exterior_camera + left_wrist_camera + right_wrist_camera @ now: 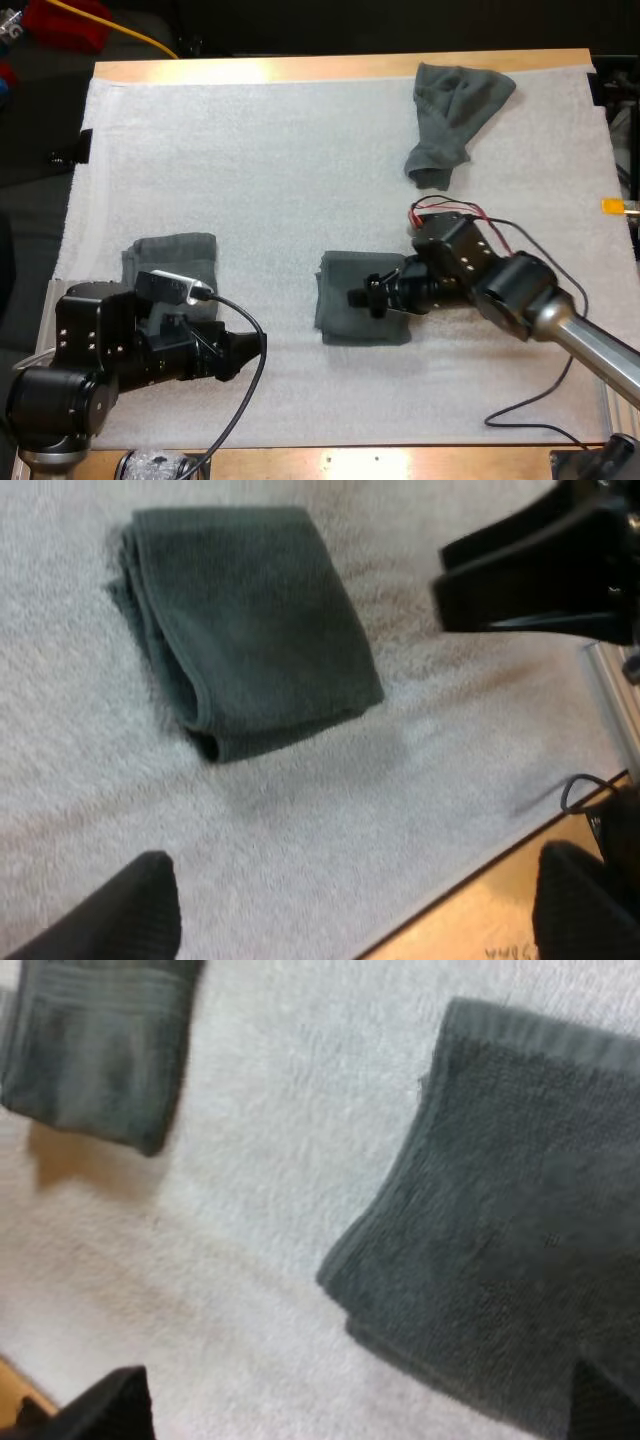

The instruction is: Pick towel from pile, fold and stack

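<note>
**Both claws wide, one over the centre towel**

The right gripper (368, 297) hangs over the dark grey-green folded towel (345, 305) at the centre of the white fleecy mat (280, 160). Its fingers are spread wide and grip nothing, and its wrist covers the towel's 3 o'clock edge. The left gripper (243, 348), also wide and empty, sits near 7 o'clock. Its arm hides the near part of the folded stack of grey-green towels (175, 255) at 8 o'clock. The crumpled grey-green towel (455, 105) lies at 1 o'clock, well apart. How many layers the stack has cannot be made out.
</note>
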